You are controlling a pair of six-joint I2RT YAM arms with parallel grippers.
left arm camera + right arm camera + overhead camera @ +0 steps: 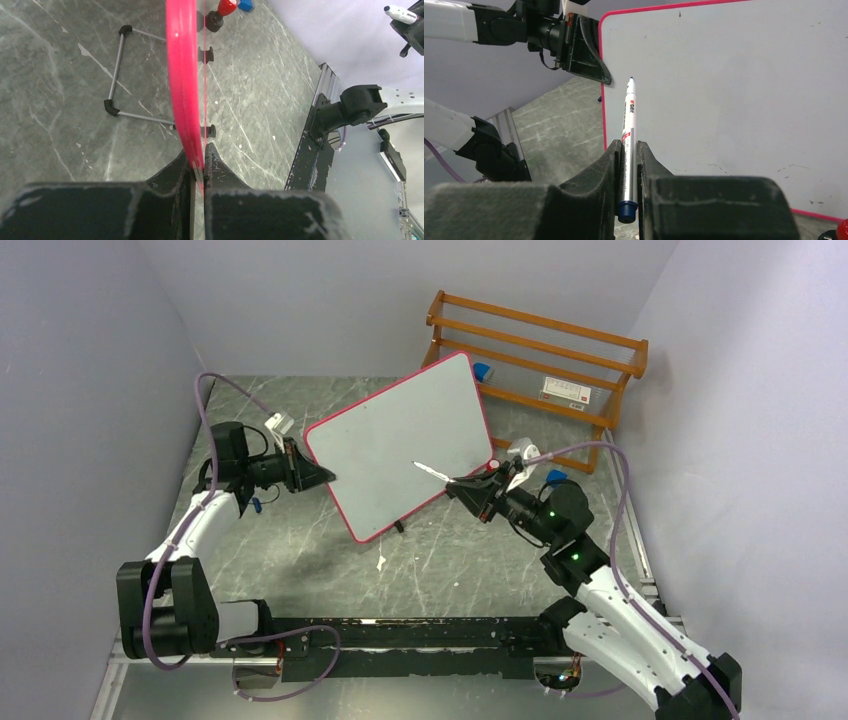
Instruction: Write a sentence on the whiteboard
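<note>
Robot lab cell, blank walls (300, 290)

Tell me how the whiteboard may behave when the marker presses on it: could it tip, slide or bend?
The whiteboard is probably stiff: its edge runs straight in the left wrist view. Propped on a thin wire stand, it might tip or slide alone. The left end effector clamps its frame, which should steady it.

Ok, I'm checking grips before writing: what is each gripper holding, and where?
The left gripper clamps the whiteboard by its pink frame edge; the right gripper grips the marker on its rear barrel.
</note>
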